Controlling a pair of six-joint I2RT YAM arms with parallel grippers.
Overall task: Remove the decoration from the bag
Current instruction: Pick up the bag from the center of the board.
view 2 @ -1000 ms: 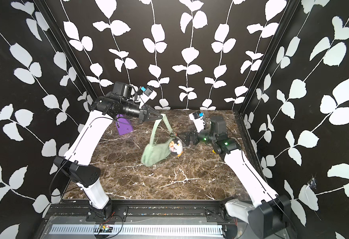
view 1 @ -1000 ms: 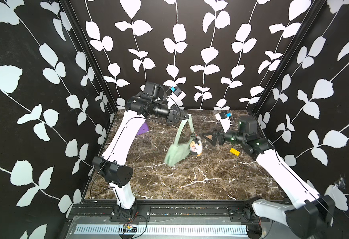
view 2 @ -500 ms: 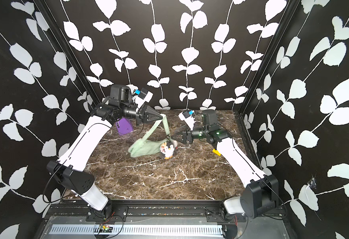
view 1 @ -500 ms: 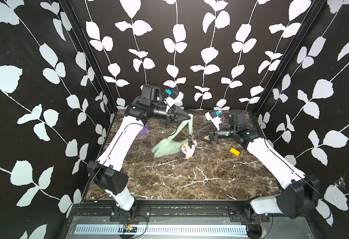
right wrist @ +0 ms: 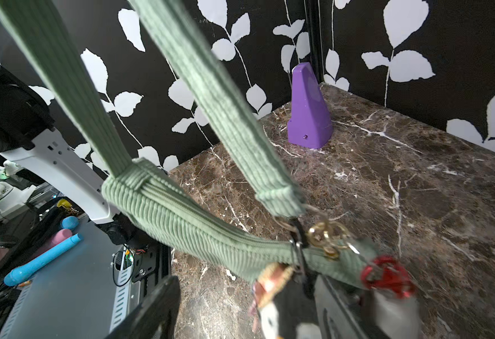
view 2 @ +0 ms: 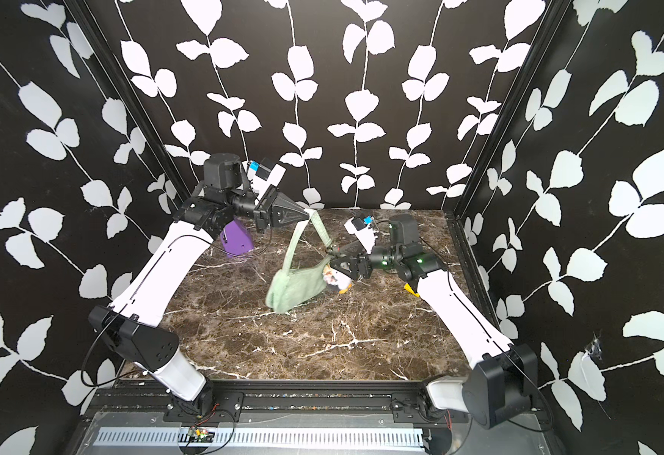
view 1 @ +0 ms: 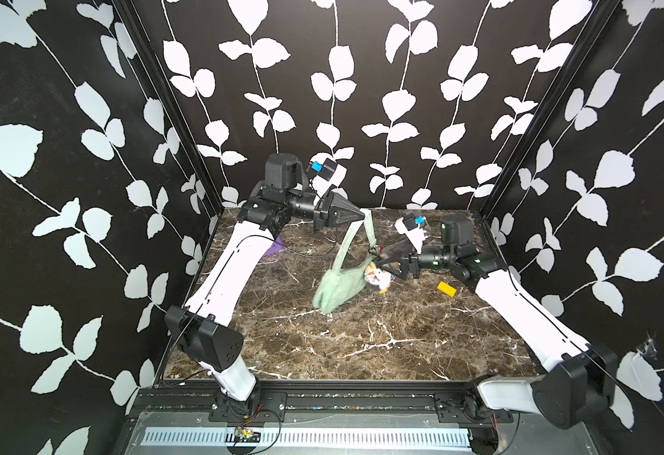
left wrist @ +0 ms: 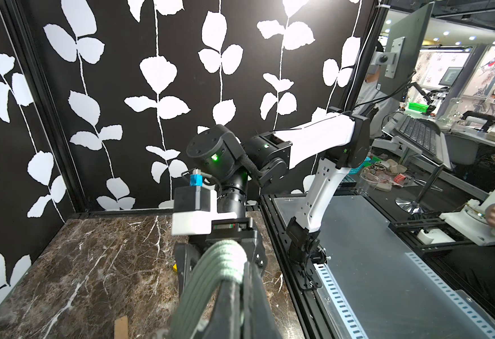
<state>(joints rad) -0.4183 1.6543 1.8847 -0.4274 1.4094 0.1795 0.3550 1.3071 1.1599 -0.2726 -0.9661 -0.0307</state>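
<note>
Left pincer [view 1: 361, 214] clamping the bag [view 1: 338, 285] by its strap [view 1: 348, 240], the right pincer [view 1: 383, 264] has moved in, jaws spread about the decoration [view 1: 377, 279], likely ready to detach it.

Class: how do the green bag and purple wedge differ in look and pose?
The bag is ribbed fabric; the purple wedge is smooth plastic. The bag hangs from the left gripper; the wedge stands upright on the table. The bag carries a charm; the wedge none.
</note>
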